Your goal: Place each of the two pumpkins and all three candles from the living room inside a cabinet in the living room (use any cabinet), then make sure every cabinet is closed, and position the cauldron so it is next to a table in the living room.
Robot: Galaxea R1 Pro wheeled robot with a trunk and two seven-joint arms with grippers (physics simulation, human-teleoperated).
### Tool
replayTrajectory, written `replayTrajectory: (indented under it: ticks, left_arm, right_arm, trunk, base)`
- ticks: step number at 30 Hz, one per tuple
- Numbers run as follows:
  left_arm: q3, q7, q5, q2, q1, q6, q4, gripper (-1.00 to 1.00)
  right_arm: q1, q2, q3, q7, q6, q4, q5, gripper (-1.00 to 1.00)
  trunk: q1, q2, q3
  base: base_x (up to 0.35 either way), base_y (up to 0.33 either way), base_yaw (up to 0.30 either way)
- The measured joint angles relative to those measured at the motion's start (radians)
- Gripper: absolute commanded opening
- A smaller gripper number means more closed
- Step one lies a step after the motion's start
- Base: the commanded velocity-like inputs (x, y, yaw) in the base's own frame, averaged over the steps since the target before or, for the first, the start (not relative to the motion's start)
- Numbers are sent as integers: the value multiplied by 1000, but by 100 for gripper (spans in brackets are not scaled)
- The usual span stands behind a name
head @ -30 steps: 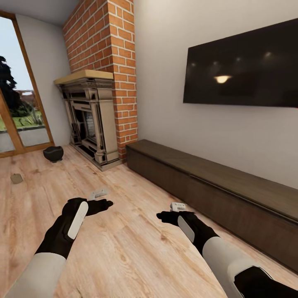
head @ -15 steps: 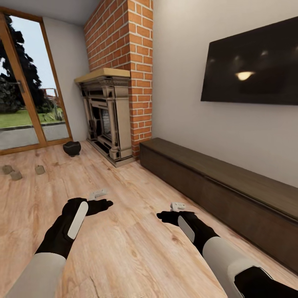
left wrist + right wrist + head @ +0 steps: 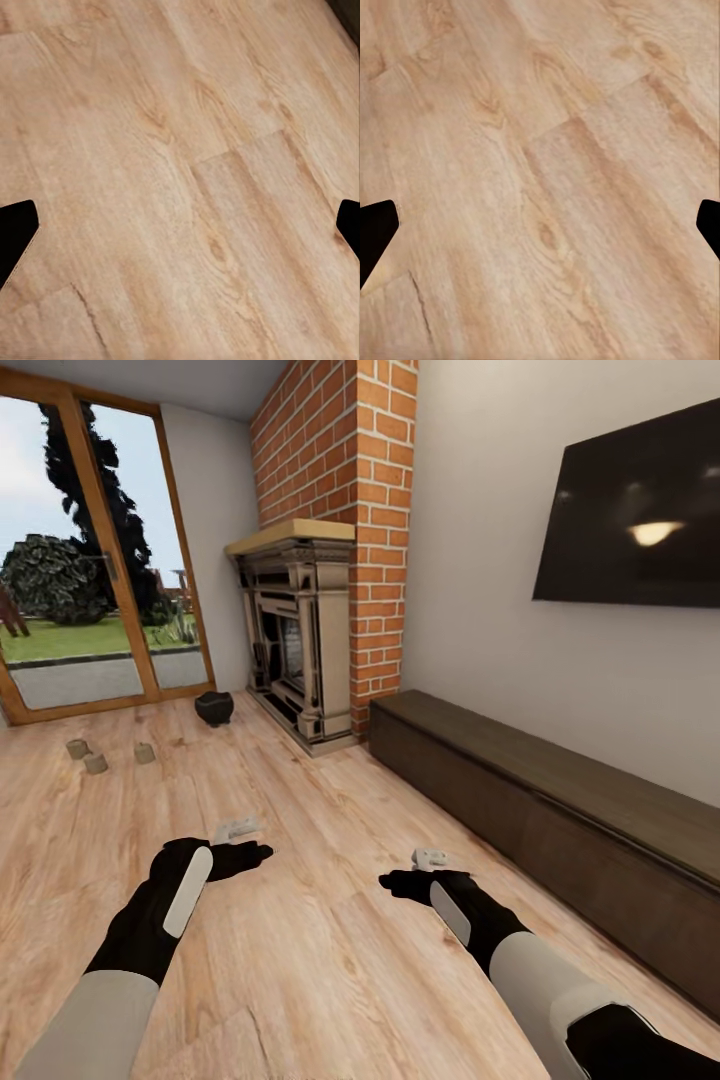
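Note:
Three beige candles [image 3: 96,763] stand in a loose group on the wood floor at the far left, near the glass door. The black cauldron [image 3: 214,707] sits on the floor between them and the fireplace. The long low dark brown cabinet [image 3: 560,815] runs along the right wall under the TV, its front panels shut. My left gripper [image 3: 238,838] and right gripper [image 3: 428,863] hover open and empty over bare floor, well short of the candles. In each wrist view the black fingertips [image 3: 16,232] [image 3: 376,229] stand far apart over floorboards. The pumpkins and the table are out of view.
A stone fireplace [image 3: 295,640] with a brick chimney stands in the corner. A glass door [image 3: 90,570] with a wooden frame is at the far left. A dark TV [image 3: 640,510] hangs above the cabinet. Wood floor [image 3: 300,960] stretches ahead.
The whole view has swung to the left, so fireplace, cauldron and cabinet have shifted right in the picture and all three candles now show. Both arms hold the same pose.

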Motion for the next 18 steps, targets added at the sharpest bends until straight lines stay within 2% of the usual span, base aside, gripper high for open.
replayTrajectory:
  ticks: [8,18]
  left_arm:
    - [0,0,1,0,0,0,0,100]
    - [-1,0,2,-1,0,0,1,100]
  right_arm:
    - [0,-1,1,0,-2,0,1,100]
    - [0,-1,3,2,-3,0,1,100]
  trunk:
    - [0,0,-8]
    - [0,0,-17]
  base:
    - [21,0,235]
    - [110,61,234]
